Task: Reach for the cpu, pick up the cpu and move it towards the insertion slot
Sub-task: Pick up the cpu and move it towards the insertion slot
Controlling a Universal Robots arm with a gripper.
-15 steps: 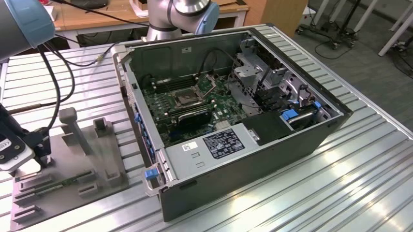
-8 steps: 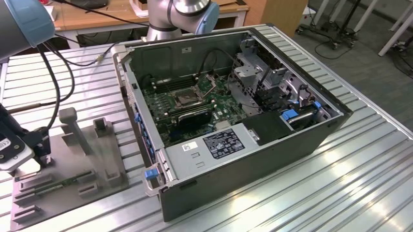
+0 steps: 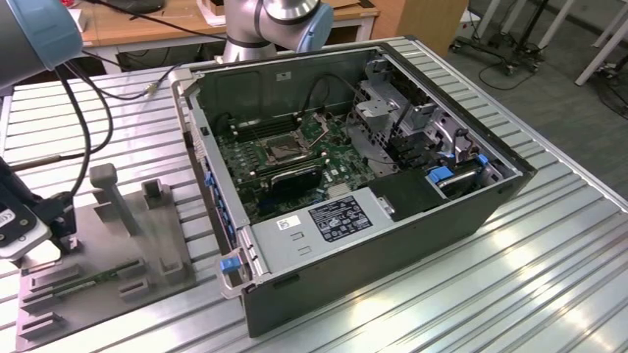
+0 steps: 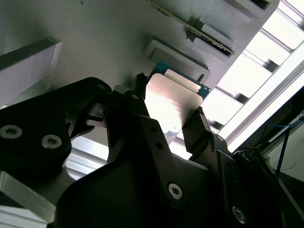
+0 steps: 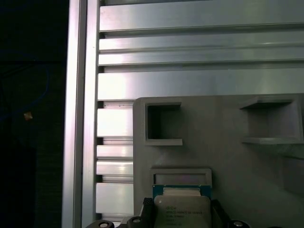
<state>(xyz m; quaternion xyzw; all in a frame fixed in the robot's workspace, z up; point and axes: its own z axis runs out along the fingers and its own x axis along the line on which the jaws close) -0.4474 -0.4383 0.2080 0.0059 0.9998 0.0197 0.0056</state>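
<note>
The cpu (image 4: 172, 103) (image 5: 182, 212) is a pale silvery square with a thin green rim. It sits at a raised square recess of the grey plastic tray (image 5: 228, 152). In both wrist views my gripper (image 4: 168, 96) (image 5: 180, 217) has a black finger against each of two opposite edges of the chip, shut on it. I cannot tell whether the chip is lifted off the recess. In the exterior view the gripper (image 3: 29, 235) is low over the tray (image 3: 108, 250) at the far left. The insertion slot (image 3: 284, 152), a dark square socket, lies on the green motherboard inside the open case.
The open computer case (image 3: 393, 220) lies on its side on the ribbed aluminium table (image 3: 549, 279), to the tray's right in the exterior view. A long green memory stick (image 3: 93, 279) (image 4: 190, 23) rests on the tray among upright grey posts (image 3: 108, 191). Black cables (image 3: 84, 110) hang from the arm.
</note>
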